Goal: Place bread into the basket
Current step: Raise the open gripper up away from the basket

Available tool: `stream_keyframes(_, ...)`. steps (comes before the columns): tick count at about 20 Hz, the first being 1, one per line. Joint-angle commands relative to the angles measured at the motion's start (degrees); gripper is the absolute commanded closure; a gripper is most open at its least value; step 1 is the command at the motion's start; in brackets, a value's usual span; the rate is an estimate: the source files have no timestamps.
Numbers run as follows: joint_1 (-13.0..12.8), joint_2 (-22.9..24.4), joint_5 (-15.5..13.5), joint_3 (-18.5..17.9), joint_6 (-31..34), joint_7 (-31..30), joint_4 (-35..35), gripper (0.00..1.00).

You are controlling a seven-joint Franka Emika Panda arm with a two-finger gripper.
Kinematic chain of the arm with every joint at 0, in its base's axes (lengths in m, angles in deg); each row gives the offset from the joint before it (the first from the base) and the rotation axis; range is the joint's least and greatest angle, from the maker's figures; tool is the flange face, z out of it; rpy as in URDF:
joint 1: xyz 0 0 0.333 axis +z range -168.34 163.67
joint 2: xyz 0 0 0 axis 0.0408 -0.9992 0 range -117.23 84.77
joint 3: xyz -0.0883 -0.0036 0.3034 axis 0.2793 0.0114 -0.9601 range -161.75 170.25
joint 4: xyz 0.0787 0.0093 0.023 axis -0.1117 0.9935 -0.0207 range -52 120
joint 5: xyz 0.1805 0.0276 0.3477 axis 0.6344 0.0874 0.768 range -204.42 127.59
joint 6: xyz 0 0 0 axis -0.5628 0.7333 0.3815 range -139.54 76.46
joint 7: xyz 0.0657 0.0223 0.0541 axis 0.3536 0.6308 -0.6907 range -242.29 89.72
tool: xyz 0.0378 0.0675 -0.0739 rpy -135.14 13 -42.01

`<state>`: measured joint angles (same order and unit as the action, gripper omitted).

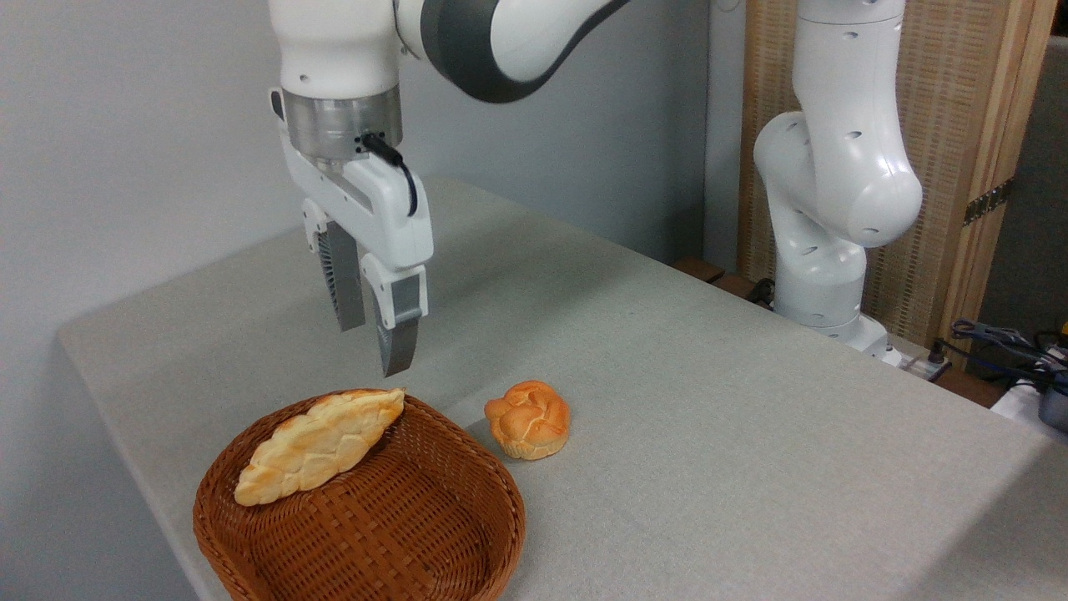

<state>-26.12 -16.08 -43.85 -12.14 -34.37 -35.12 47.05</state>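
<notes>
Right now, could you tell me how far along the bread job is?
Done: the bread lies in the basket, leaning on its left and back rim. In hand: nothing; the pincer is open, empty, above the basket's back edge. Left: apparently nothing but clearing the arm away. The round bun sits on the table beside the basket.

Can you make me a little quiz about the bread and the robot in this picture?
1. True or false: the long bread lies in the basket.
2. What sits on the table just right of the basket: A a bun, B a cup, C a spoon?
3. Fill in: the tool hangs above the basket, open and ____.

Key: 1 true. 2 A, the round bun. 3 empty.
</notes>
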Motion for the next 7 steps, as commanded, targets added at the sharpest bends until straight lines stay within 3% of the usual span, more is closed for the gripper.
stream_keyframes(1, -0.39, -0.23, 2.18, -0.75, 1.99, -4.33, -1.0, 0.0)
stream_keyframes(3, -0.39, -0.23, 5.16, -0.57, 3.39, -4.42, -1.0, 0.0)
stream_keyframes(7, -0.39, -0.23, 5.0, -0.75, 3.58, -4.42, -1.09, 0.0)
